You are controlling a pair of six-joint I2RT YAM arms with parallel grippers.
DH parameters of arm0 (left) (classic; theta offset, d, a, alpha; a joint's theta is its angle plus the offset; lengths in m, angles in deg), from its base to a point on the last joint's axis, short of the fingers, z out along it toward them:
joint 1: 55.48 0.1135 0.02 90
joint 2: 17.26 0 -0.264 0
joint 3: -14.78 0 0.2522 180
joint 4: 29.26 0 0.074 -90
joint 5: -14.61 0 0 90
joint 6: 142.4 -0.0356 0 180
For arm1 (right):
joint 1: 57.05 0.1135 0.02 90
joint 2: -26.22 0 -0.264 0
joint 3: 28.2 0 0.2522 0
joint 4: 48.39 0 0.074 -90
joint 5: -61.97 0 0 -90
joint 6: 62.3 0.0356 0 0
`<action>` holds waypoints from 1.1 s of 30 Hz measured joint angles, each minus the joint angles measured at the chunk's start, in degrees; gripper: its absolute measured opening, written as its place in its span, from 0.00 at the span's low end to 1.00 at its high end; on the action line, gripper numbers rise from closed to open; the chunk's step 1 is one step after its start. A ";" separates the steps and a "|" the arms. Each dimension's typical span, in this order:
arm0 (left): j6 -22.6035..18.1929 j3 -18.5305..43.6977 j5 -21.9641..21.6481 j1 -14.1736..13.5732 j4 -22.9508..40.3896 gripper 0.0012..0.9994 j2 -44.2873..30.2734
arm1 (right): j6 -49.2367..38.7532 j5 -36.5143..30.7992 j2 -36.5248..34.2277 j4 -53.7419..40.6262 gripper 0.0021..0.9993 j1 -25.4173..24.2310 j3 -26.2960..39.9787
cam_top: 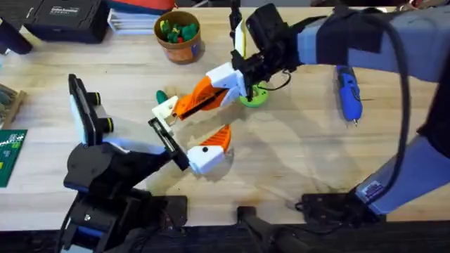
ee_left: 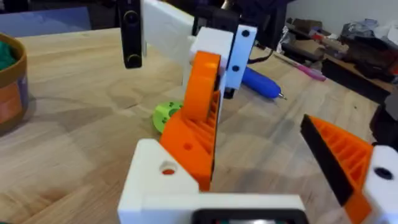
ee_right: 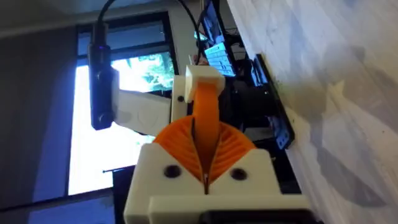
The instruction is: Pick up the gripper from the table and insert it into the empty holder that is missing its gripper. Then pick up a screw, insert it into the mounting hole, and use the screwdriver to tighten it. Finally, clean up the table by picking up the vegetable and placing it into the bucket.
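Right claw (ee_right: 205,163) clamps the gripper (cam_top: 199,96), hiding its tip; left claw (cam_top: 184,135) gapes.

There were two robot arms at one wooden table (cam_top: 295,161), each ending in one gripper: the left gripper (cam_top: 184,131) and the right gripper (cam_top: 235,83). I counted one blue screwdriver (cam_top: 349,94), one orange-brown bucket (cam_top: 179,43) with several green toy pieces inside, too jumbled to count, one round green disc (cam_top: 256,97), and one dark green vegetable (cam_top: 161,96) lying on the wood
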 joint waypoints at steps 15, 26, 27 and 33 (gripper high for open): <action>2.36 0.02 0.29 0.02 0.15 0.99 -0.02 | 20.32 4.95 -5.92 16.10 0.01 2.80 0.07; 3.76 0.02 -1.11 0.17 0.15 0.99 -0.02 | 27.68 1.92 -5.92 18.75 0.01 4.22 0.44; 3.89 0.02 -1.17 0.17 0.15 0.99 -0.02 | 27.99 1.84 -5.92 18.83 0.01 4.24 0.44; 3.87 0.02 -1.22 0.17 0.15 0.99 -0.02 | 28.09 1.77 -5.92 18.76 0.04 4.26 0.44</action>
